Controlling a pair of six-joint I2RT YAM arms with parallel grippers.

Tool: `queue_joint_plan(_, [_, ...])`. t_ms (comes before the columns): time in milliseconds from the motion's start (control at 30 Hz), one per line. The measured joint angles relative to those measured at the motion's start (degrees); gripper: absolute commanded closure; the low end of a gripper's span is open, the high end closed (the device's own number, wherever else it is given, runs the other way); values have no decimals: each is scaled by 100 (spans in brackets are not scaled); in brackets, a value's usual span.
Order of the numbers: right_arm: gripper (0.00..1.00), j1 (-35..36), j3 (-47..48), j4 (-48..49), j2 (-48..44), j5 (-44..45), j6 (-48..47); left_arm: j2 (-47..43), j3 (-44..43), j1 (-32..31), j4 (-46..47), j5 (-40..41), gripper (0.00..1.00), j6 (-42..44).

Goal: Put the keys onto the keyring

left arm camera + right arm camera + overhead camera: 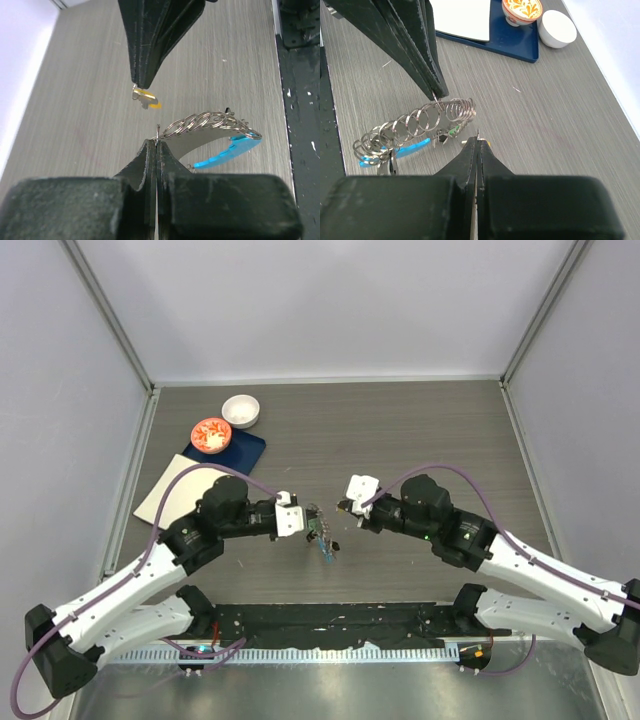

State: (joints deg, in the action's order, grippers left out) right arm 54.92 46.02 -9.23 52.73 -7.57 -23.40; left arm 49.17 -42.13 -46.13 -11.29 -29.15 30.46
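The left fingers point(146, 161) are pinched shut on the end ring of the keyring point(200, 122). The rest of that grey chain of loops trails off sideways, with the blue plastic piece point(227, 152) at the far end. Can't tell if that end touches the tabletop point(75, 100) or hangs somewhere above it. One key with a green tag point(446, 135) dangles off the chain. The right fingers point(467, 159) are closed too, nipping a small key with a yellow tag point(146, 98) right at their tips, just beside the held ring but apart from it. All this is above mid-tabletop, between the two arms. Further back a red-patterned dish point(211, 434) sits on a navy tray point(248, 448), with a white bowl point(240, 410) next to it.
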Motion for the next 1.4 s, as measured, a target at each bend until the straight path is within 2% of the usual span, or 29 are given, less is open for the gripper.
queue_joint_plan(433, [99, 168, 197, -332, -63, 70, -94, 9, 96, 0, 658, -87, 100, -214])
queue_joint_plan(633, [99, 280, 197, -457, -61, 216, -203, 4, 385, 0, 914, -105, 100, -522])
queue_joint_plan(833, [99, 321, 175, -678, -59, 474, -267, -9, 1034, -7, 1545, -90, 100, -1143])
queue_joint_plan(1033, [99, 321, -13, -852, -103, 540, -256, 339, 1163, -33, 2094, -238, 100, -1659])
queue_joint_plan(1400, [99, 391, -245, -1021, -179, 356, -240, 892, 1161, -35, 2455, -675, 100, -1845])
